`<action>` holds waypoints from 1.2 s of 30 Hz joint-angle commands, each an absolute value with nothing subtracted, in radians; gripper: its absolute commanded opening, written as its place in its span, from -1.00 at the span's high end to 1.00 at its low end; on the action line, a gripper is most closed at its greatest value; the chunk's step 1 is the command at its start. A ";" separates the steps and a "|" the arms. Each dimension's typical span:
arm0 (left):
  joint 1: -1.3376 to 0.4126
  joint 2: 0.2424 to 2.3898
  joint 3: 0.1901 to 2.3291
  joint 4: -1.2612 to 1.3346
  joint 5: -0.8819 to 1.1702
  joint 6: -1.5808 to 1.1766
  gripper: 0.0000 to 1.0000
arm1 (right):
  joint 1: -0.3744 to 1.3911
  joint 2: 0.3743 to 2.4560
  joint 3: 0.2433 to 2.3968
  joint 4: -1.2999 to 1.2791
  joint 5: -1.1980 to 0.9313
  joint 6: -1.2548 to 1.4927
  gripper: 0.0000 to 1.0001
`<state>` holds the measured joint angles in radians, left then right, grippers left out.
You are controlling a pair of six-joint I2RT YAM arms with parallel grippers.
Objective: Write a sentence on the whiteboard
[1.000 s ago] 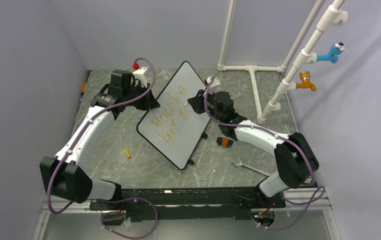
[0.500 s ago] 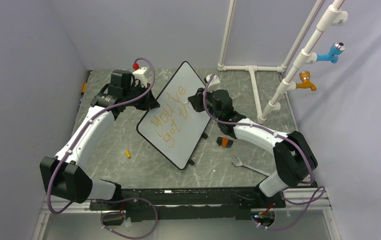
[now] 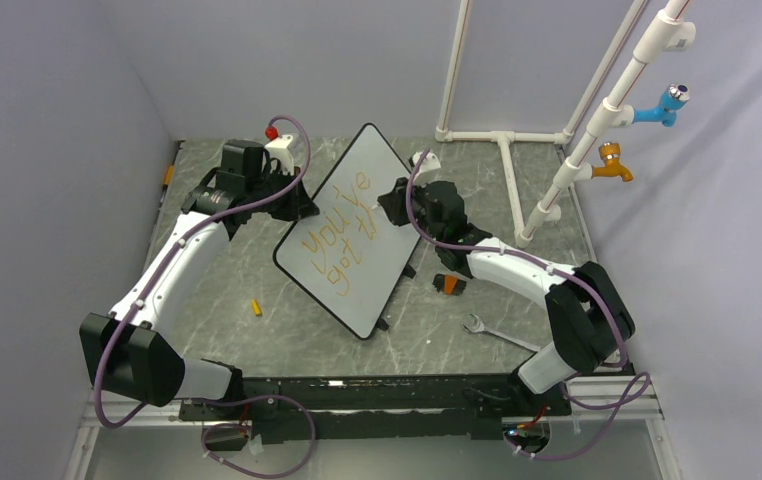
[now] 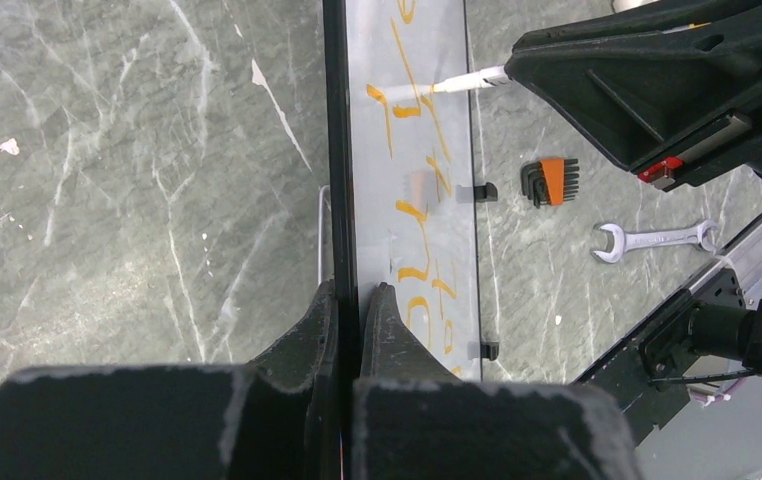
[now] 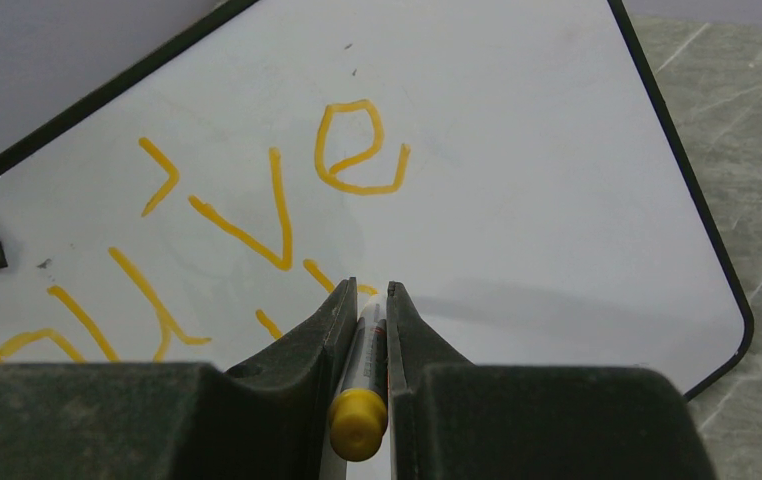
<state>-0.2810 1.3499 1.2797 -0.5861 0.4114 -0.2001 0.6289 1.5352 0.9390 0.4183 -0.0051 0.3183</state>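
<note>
The whiteboard point(image 3: 357, 225) stands tilted in the middle of the table, held at its left edge. Orange letters point(image 3: 337, 235) read "You've" above "got th". My left gripper point(image 3: 297, 205) is shut on the whiteboard's black rim point(image 4: 338, 150), one finger on each side. My right gripper point(image 3: 389, 205) is shut on a yellow-ended marker point(image 5: 365, 385), its tip against the board point(image 5: 517, 180) just below the "ve" point(image 5: 352, 160). In the left wrist view the marker's white tip point(image 4: 462, 82) touches the board face point(image 4: 412, 190).
A yellow marker cap point(image 3: 255, 307) lies left of the board. A hex key set point(image 3: 447, 284) and a wrench point(image 3: 497, 333) lie on the right. A white pipe frame point(image 3: 517, 150) with blue and orange taps stands at the back right.
My right gripper has shifted slightly right and down along the board with the marker, and the last letter of "th" has gained strokes. The left arm and board have not moved.
</note>
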 commanded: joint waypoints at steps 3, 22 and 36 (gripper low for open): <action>-0.287 1.339 1.277 -0.586 0.270 -0.037 1.00 | 0.632 1.532 0.893 0.408 -0.013 0.331 1.00; -0.287 1.335 1.275 -0.586 0.267 -0.039 1.00 | 0.633 1.457 0.831 0.377 -0.008 0.324 1.00; -0.288 1.335 1.275 -0.586 0.265 -0.037 1.00 | 0.629 1.333 0.853 0.402 0.024 0.279 1.00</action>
